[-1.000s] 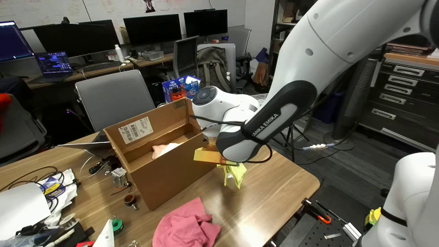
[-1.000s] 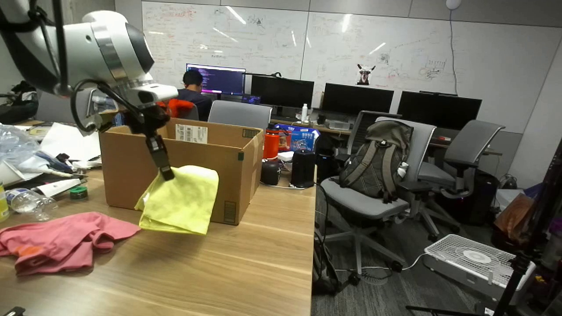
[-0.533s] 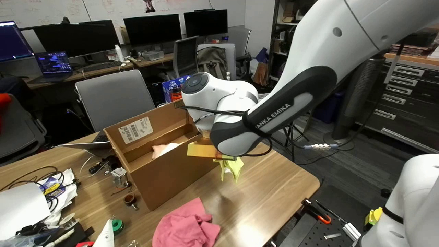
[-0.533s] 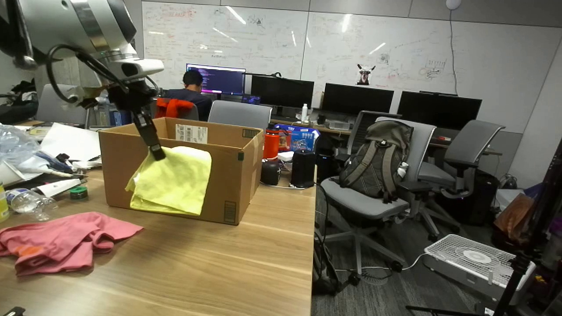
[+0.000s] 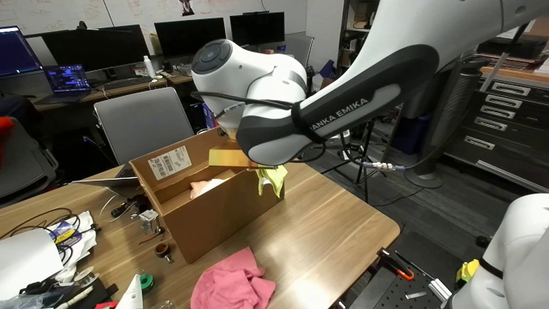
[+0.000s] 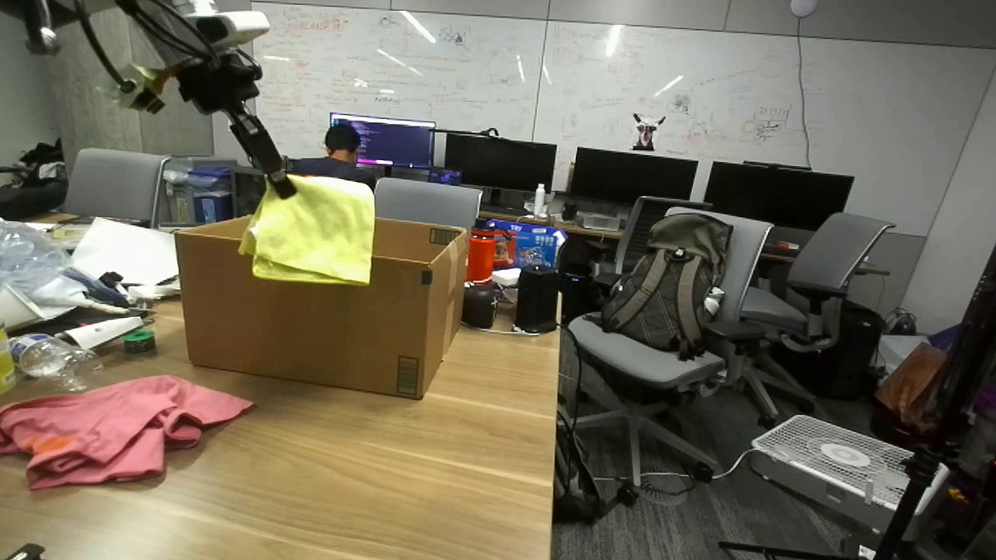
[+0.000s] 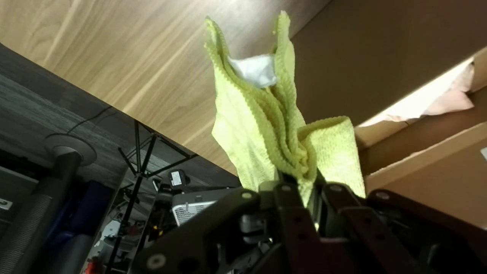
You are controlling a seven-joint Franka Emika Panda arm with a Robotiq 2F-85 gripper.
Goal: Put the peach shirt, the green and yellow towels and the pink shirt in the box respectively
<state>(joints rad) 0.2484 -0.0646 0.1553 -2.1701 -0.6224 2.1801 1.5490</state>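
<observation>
One folded yellow-green cloth towel [image 6: 319,233] hangs from the black two-fingered tool [image 6: 285,189] in an exterior view, gripped near its upper edge. Below the tool stands the large brown cardboard box [image 6: 303,334], open at the top; the towel overlaps its near rim, and whether the two touch cannot be told. Down and to the left of the tool, the bright pink fabric shirt [image 6: 124,428] lies rumpled on the brown wood-grain worktop [image 6: 389,482]. In an exterior view where the white robot arm [image 5: 399,30] mostly hides the tool, the towel dangles just under it, by the end of the box's long wall. Lower than the tool and to its left, the light peach fabric shirt [image 5: 198,188] shows inside the box, partly hidden by that wall. In the wrist view the tool is closed on the towel's bunched layers, with a small white patch [image 7: 257,70] between the hanging folds; whether these make one towel or two is unclear. The peach shirt, in the box, appears to the right of the tool.
</observation>
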